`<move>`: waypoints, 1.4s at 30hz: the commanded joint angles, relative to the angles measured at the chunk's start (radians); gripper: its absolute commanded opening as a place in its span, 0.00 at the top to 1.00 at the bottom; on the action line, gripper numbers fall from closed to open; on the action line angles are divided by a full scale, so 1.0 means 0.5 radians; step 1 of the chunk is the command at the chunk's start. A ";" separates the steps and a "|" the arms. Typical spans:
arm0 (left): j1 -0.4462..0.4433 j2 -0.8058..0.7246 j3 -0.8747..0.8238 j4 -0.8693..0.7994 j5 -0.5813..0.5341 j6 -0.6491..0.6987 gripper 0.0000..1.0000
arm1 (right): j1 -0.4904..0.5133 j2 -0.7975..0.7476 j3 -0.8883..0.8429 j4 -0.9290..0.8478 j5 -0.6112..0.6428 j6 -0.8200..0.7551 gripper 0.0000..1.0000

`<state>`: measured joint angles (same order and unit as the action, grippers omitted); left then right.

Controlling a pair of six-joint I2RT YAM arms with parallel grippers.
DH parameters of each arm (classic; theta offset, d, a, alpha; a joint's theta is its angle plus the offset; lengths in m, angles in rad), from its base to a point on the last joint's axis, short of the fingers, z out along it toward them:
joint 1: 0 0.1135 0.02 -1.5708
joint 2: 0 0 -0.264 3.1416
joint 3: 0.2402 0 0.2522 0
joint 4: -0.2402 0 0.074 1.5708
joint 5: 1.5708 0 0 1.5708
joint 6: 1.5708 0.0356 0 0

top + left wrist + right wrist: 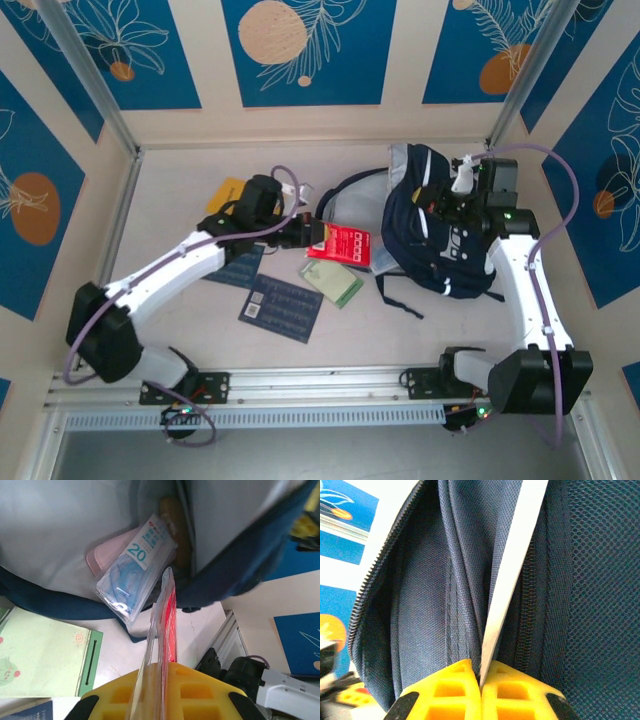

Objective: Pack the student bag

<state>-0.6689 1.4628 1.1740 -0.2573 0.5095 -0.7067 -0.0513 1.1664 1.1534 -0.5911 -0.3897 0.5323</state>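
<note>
The student bag [440, 240], dark navy with white stripes, lies at the right of the table with its mouth facing left. My left gripper [312, 232] is shut on a flat red packet [340, 245] in a clear sleeve, just left of that mouth. In the left wrist view the red packet [167, 625] stands edge-on between my yellow fingers [200, 690], pointing at the bag's grey lining [60, 525]. Inside lie a clear mask packet [135, 570] and a pink item [107, 555]. My right gripper [481, 672] is shut on the bag's white stripe [512, 565] and navy fabric [420, 605].
A light green notebook [332, 281] lies below the red packet. Two dark blue booklets [282, 307] [235, 268] lie under the left arm. A yellow item [232, 190] sits behind the left arm. The bag's straps [400, 295] trail onto the table.
</note>
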 commanded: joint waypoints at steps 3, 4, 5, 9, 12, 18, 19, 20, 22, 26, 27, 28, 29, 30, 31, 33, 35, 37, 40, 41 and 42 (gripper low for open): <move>-0.058 0.370 0.232 0.226 0.060 -0.209 0.99 | -0.042 -0.110 -0.001 0.395 -0.453 0.224 1.00; -0.071 0.433 0.280 0.248 0.067 -0.224 0.99 | -0.041 -0.108 0.000 0.407 -0.478 0.237 1.00; -0.086 0.512 0.348 0.254 0.068 -0.237 0.99 | -0.042 -0.104 0.003 0.419 -0.500 0.245 1.00; -0.148 0.824 0.629 0.266 0.112 -0.297 0.99 | -0.036 -0.123 -0.006 0.431 -0.518 0.242 1.00; -0.221 1.057 0.858 0.168 0.138 -0.309 0.99 | -0.031 -0.138 -0.012 0.418 -0.494 0.225 1.00; -0.368 1.414 1.218 0.001 0.182 -0.325 0.95 | -0.017 -0.139 -0.030 0.433 -0.490 0.231 1.00; -0.388 1.476 1.297 -0.036 0.206 -0.319 0.91 | -0.014 -0.139 -0.036 0.444 -0.491 0.235 1.00; -0.407 1.534 1.367 -0.073 0.235 -0.309 0.83 | -0.011 -0.143 -0.042 0.452 -0.492 0.236 1.00; -0.420 1.603 1.492 -0.196 0.242 -0.263 0.64 | -0.005 -0.147 -0.051 0.449 -0.472 0.223 1.00; -0.402 1.459 1.473 -0.466 0.023 -0.062 0.34 | 0.012 -0.169 -0.046 0.381 -0.372 0.172 1.00; -0.396 1.403 1.435 -0.506 -0.027 -0.015 0.31 | 0.021 -0.176 -0.046 0.370 -0.347 0.158 1.00; -0.385 1.323 1.368 -0.529 -0.073 0.019 0.29 | 0.031 -0.184 -0.049 0.358 -0.322 0.141 1.00; -0.372 1.237 1.289 -0.537 -0.112 0.052 0.27 | 0.042 -0.190 -0.049 0.344 -0.305 0.128 1.00; -0.362 1.169 1.218 -0.545 -0.148 0.070 0.25 | 0.049 -0.195 -0.049 0.336 -0.291 0.116 1.00; -0.349 1.087 1.128 -0.550 -0.186 0.090 0.24 | 0.058 -0.197 -0.052 0.329 -0.278 0.109 1.00; -0.330 0.957 0.965 -0.559 -0.282 0.115 0.23 | 0.071 -0.204 -0.058 0.327 -0.261 0.104 1.00; -0.308 0.855 0.831 -0.580 -0.385 0.130 0.23 | 0.083 -0.200 -0.063 0.329 -0.261 0.104 1.00; -0.285 0.807 0.737 -0.566 -0.425 0.134 0.22 | 0.090 -0.197 -0.067 0.338 -0.266 0.112 1.00; -0.244 0.839 0.689 -0.527 -0.395 0.118 0.22 | 0.094 -0.194 -0.085 0.368 -0.296 0.137 1.00; -0.238 0.868 0.706 -0.525 -0.393 0.122 0.22 | 0.093 -0.194 -0.092 0.373 -0.303 0.141 1.00; -0.236 0.899 0.736 -0.545 -0.408 0.133 0.22 | 0.093 -0.197 -0.092 0.374 -0.302 0.141 1.00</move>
<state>-0.7979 1.8664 1.5486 -0.5106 0.3347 -0.6697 -0.0124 1.1141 1.0958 -0.5228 -0.4717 0.6170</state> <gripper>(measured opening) 0.779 0.050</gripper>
